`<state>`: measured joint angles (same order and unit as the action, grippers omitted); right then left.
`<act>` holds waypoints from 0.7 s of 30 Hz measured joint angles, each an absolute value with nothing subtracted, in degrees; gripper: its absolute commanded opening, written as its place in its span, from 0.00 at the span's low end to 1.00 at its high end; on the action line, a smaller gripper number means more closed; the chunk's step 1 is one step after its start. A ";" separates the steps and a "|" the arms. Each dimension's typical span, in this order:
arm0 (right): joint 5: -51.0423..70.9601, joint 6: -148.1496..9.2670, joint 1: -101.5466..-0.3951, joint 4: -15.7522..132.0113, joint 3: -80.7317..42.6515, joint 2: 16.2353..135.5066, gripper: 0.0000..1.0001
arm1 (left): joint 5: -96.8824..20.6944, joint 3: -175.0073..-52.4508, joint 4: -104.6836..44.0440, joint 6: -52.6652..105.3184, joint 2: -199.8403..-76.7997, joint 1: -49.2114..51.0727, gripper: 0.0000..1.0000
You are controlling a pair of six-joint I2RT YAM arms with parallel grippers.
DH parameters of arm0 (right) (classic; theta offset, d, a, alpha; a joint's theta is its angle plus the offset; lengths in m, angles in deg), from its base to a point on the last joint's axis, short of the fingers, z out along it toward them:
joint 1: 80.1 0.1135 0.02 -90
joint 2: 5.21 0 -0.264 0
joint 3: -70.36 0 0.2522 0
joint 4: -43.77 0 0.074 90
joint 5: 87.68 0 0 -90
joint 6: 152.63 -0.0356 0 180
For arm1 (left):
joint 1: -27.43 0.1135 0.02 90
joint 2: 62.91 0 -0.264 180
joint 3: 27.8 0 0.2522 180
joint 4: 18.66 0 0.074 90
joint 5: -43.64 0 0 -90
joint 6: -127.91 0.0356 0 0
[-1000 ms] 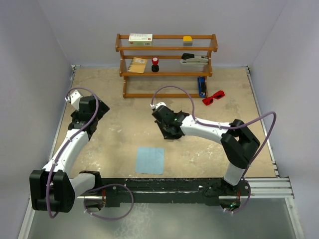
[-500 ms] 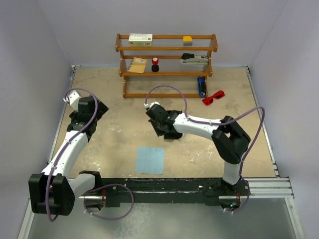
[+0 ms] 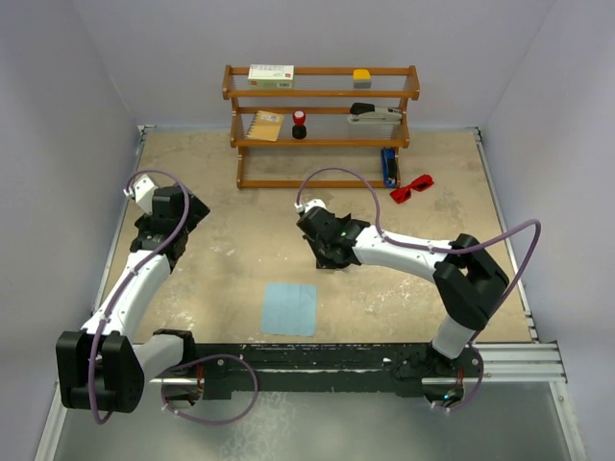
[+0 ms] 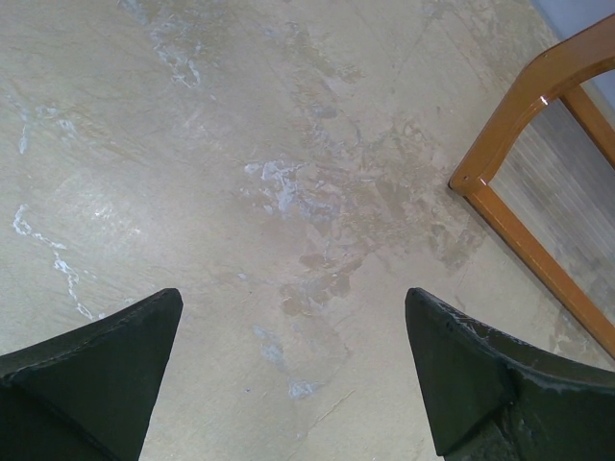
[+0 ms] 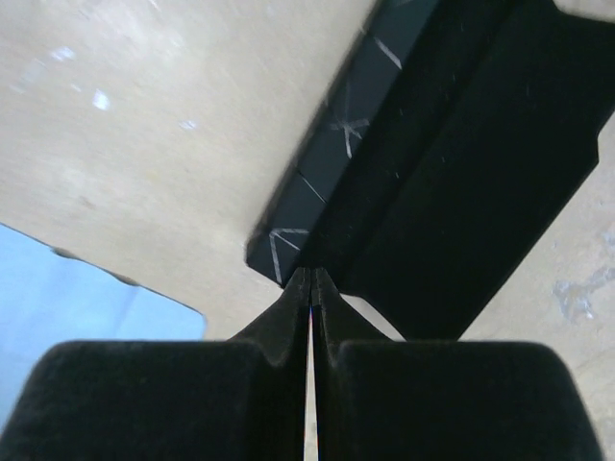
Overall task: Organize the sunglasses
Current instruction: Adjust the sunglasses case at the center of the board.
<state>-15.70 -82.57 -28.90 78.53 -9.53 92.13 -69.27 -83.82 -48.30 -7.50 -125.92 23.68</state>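
Note:
The sunglasses [image 3: 412, 186], a small red pair, lie on the table at the right foot of the wooden shelf [image 3: 320, 94], far from both grippers. My right gripper [image 3: 332, 252] is at the table's middle, shut. In the right wrist view its pressed-together tips [image 5: 309, 274] rest against the near edge of a black oblong case [image 5: 461, 163]; whether they pinch a flap of it I cannot tell. My left gripper [image 3: 178, 213] hovers at the left, wide open, with only bare tabletop between its fingers [image 4: 293, 298].
A light blue cloth [image 3: 290, 308] lies flat near the front, just left of the right gripper's tips [image 5: 58, 288]. The shelf's left foot [image 4: 524, 230] is close to the left gripper. The shelf holds small boxes, a stapler and a blue item leaning at its right base [image 3: 388, 166].
The right arm swung its gripper a little to the left, then back to the right; it stayed shut. The left arm has not moved.

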 measured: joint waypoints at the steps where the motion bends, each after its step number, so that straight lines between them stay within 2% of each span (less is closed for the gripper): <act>1: -16.18 -82.57 -28.99 78.68 -8.48 92.13 0.00 | -69.29 -83.82 -48.30 -7.50 -125.92 23.68 0.96; 21: -14.61 -82.59 -29.16 76.67 -7.72 95.41 0.00 | -69.27 -83.82 -48.26 -7.48 -126.33 23.68 0.96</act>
